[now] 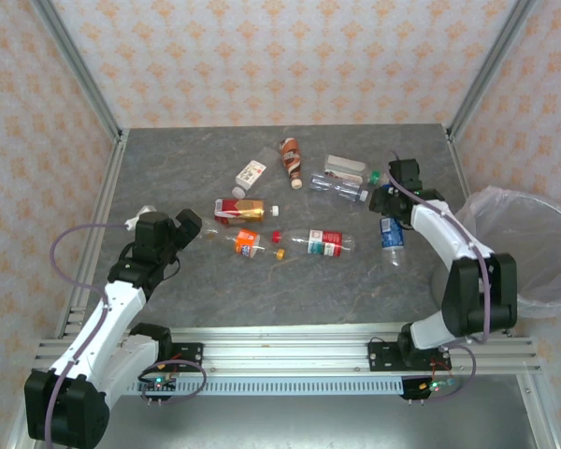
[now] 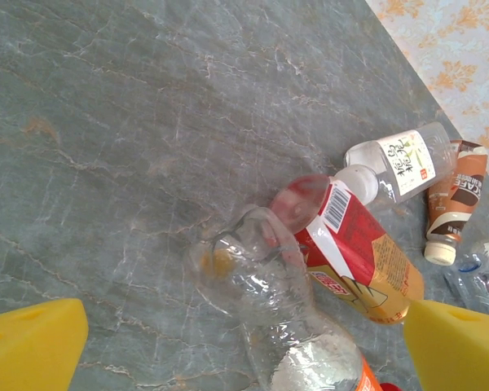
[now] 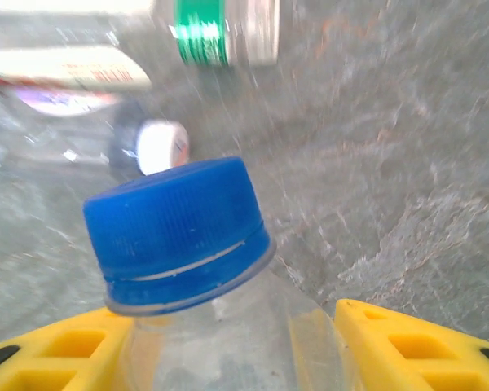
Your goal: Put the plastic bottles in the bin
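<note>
Now R arm [image 1: 439, 229] over blue-cap bottle [image 3: 179, 220]

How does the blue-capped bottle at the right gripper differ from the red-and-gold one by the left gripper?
The blue-capped bottle sits between the fingers of the right gripper; the red-and-gold bottle lies free on the table, ahead of the open left gripper. The first's label is blue, the second's red and gold. Both are plastic bottles outside the bin.

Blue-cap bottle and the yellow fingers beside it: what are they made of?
Bottle: clear, glossy plastic, it seems; it looks see-through.
Cap: blue plastic with fine ridges.
Fingers: probably matte yellow plastic, with moulded recesses.
</note>
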Motion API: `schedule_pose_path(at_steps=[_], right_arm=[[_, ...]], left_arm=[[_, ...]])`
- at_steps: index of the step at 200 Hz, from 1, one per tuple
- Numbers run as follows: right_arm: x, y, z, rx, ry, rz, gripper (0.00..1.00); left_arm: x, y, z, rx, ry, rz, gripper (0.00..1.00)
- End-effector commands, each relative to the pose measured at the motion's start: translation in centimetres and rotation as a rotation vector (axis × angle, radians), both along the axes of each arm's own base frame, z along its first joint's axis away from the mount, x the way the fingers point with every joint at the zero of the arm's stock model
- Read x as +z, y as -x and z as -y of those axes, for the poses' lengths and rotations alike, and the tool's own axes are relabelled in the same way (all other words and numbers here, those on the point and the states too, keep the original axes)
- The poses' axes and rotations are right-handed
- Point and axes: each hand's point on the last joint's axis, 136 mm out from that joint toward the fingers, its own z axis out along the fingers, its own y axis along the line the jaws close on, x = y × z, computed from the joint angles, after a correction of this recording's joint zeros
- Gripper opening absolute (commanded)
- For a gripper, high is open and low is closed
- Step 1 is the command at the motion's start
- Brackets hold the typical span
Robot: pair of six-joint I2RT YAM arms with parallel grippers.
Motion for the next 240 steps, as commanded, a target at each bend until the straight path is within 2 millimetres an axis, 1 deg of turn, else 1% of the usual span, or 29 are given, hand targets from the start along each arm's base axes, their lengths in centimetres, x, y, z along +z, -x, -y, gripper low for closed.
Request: schedule_pose_path(at_steps=[1, 36, 50, 60, 69, 71, 80, 100, 110, 134, 143, 164, 194, 214, 230, 240], right_arm=[[5.4, -1.0, -0.7, -0.002, -0.062, 0.174, 0.4], [11.4, -1.0, -1.1, 0.003, -0.103, 0.325, 0.4], [14.3, -0.8, -1.2, 0.008, -0.117, 0.392, 0.4], [16.4, -0.5, -1.1, 0.004, -0.131, 0.444, 0.4], [17.6, -0.6, -1.2, 0.006, -0.141, 0.472, 0.41], [18.6, -0.2, -1.2, 0.008, -0.145, 0.499, 0.41], [20.7, 0.2, -1.2, 0.01, -0.153, 0.552, 0.41], [23.8, 0.9, -0.5, -0.02, -0.151, 0.648, 0.41], [25.4, 1.5, 0.3, -0.048, -0.131, 0.702, 0.41], [29.3, 3.4, 3.3, -0.159, -0.002, 0.834, 0.41], [30.7, 4.2, 4.2, -0.185, 0.047, 0.869, 0.42], [33.7, 5.7, 5.2, -0.198, 0.13, 0.927, 0.42], [37.7, 7.6, 6.4, -0.242, 0.203, 1.018, 0.42], [39.7, 9.3, 8.4, -0.342, 0.308, 1.056, 0.42], [40.3, 10.5, 10.5, -0.453, 0.431, 1.043, 0.42], [40.1, 11.2, 11.8, -0.519, 0.5, 1.023, 0.43]], left_arm=[[2.5, -1.4, 1.2, -0.045, 0.026, 0.078, 1.0], [4.2, -2.1, 3.1, -0.117, 0.0, 0.155, 1.0], [4.8, -2.5, 3.7, -0.134, 0.001, 0.175, 1.0], [4.9, -2.7, 4.0, -0.141, 0.004, 0.181, 1.0], [4.9, -2.9, 4.3, -0.147, 0.006, 0.181, 1.0], [5.0, -3.0, 4.4, -0.149, 0.006, 0.182, 1.0], [4.9, -3.2, 4.6, -0.152, 0.007, 0.181, 1.0], [4.6, -3.6, 5.0, -0.159, 0.012, 0.171, 1.0], [4.4, -3.7, 5.2, -0.162, 0.014, 0.165, 1.0], [4.2, -4.0, 5.5, -0.168, 0.013, 0.158, 1.0], [4.2, -4.1, 5.5, -0.166, 0.01, 0.155, 1.0], [4.1, -4.4, 5.6, -0.165, 0.006, 0.151, 1.0], [3.8, -4.8, 5.8, -0.166, 0.013, 0.145, 1.0], [3.7, -5.0, 6.4, -0.19, 0.02, 0.137, 1.0], [4.4, -5.3, 7.2, -0.234, 0.014, 0.149, 1.0], [4.9, -5.4, 7.8, -0.267, -0.006, 0.159, 1.0]])
